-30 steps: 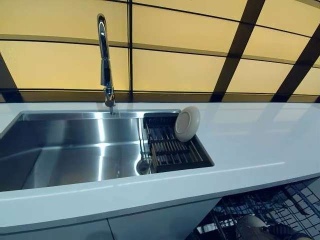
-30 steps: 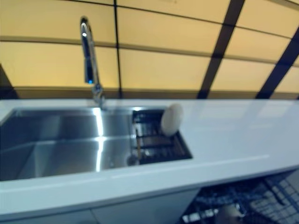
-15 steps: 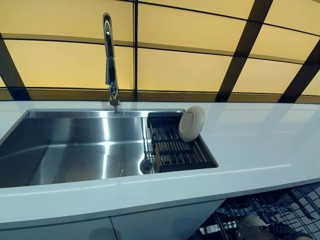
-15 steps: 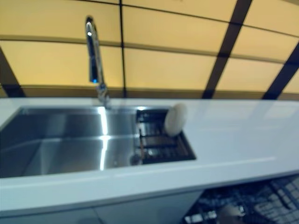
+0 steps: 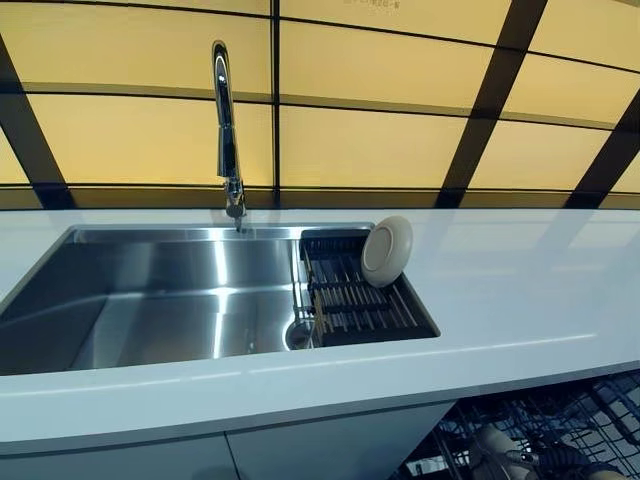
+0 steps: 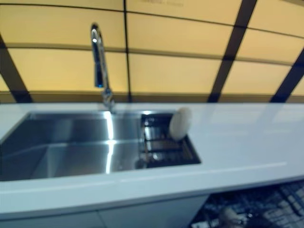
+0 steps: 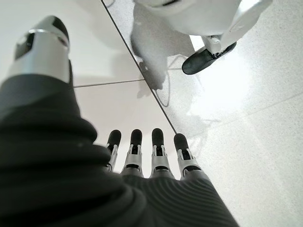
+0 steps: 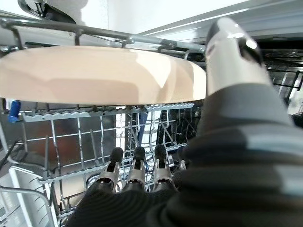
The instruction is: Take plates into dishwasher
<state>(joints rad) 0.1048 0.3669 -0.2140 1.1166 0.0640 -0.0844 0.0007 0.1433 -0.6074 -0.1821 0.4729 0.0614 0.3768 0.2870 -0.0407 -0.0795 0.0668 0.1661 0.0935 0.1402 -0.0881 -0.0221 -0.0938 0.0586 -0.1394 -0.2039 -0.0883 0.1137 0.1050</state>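
Shift since earlier: the right robot hand has opened and moved slightly, and the head camera has swung, sliding the whole scene across the view; the plate in the sink rack keeps its place against the sink.
Plate in hand: a cream plate [image 8: 102, 73] lies across the right wrist view just above the dishwasher rack [image 8: 71, 137]; whether it already rests in the tines cannot be told.
Right robot hand [image 8: 137, 172]: down in the dishwasher, fingers straight and relaxed below the plate, thumb up beside its rim, nothing pinched.
Second plate: another cream plate [image 5: 386, 251] stands on edge at the back of the dark drying rack [image 5: 360, 300] in the steel sink [image 5: 150, 300], beside the tap [image 5: 228, 130].
Left robot hand [image 7: 142, 153]: hangs over the floor, fingers straight, holding nothing.
Countertop: the white countertop [image 5: 520, 290] around the sink carries nothing else.
Doing the step well: judged from this, the plate should sit firmly between tines before the right robot hand draws out, keeping fingers clear of the wires; then reach for the sink plate.
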